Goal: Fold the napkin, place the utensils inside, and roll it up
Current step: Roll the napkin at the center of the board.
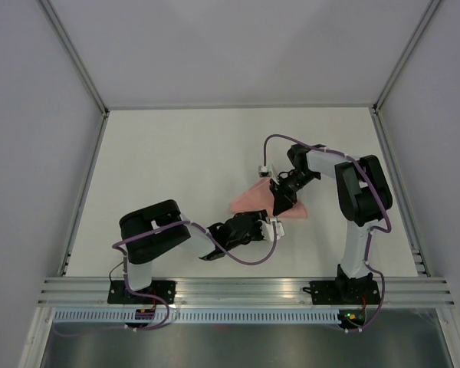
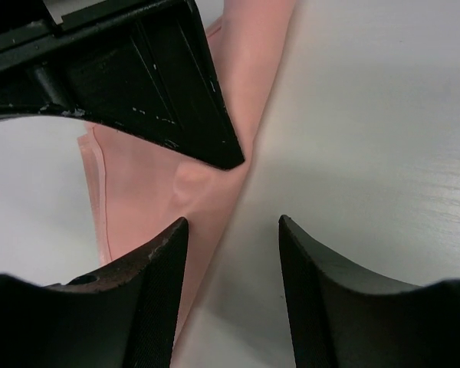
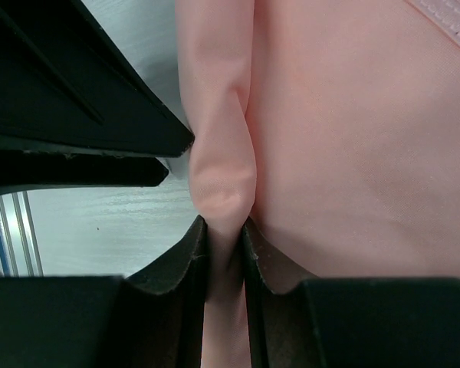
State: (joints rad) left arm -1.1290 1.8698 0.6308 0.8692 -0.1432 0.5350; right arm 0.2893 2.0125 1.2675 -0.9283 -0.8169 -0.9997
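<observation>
The napkin (image 1: 249, 201) is a pale salmon-pink cloth, folded small, lying right of the table's middle. My right gripper (image 1: 280, 201) sits over its right part. In the right wrist view this gripper (image 3: 225, 230) is shut on a raised, rolled fold of the napkin (image 3: 353, 138). My left gripper (image 1: 270, 222) is at the napkin's near edge. In the left wrist view it (image 2: 231, 234) is open and empty, with the napkin's edge (image 2: 138, 192) running between its jaws. The utensils are not visible in any view.
The white table (image 1: 176, 153) has a raised rim on its sides and a metal rail (image 1: 245, 291) along the near edge. The two grippers are very close together; the right gripper's finger (image 2: 153, 84) fills the upper left of the left wrist view.
</observation>
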